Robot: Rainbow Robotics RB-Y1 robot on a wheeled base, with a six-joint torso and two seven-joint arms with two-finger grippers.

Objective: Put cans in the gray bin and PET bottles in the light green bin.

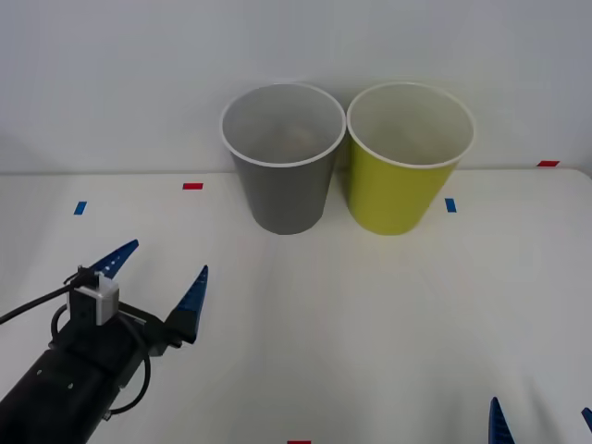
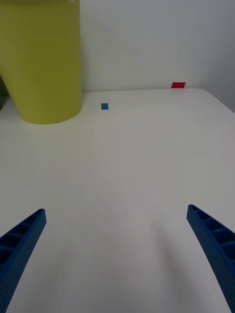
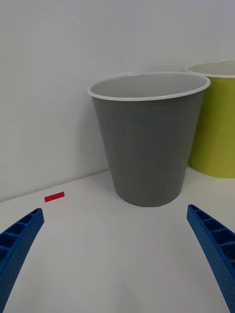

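The gray bin (image 1: 282,176) and the light green bin (image 1: 405,180) stand upright side by side at the back of the white table, rims nearly touching. No cans or PET bottles are in view on the table; I cannot tell what lies inside the bins. My left gripper (image 1: 162,268) hovers open at the front left, pointing toward the gray bin (image 3: 147,146), with nothing between its fingers (image 3: 19,239). Low at the front right, my right gripper (image 1: 541,418) is open and empty, with the light green bin (image 2: 41,63) far ahead of it.
Small tape marks lie on the table: red (image 1: 192,186) and blue (image 1: 80,207) at the left, blue (image 1: 450,204) and red (image 1: 548,164) at the right. A white wall rises just behind the bins. Bare tabletop (image 1: 351,324) stretches between the grippers and the bins.
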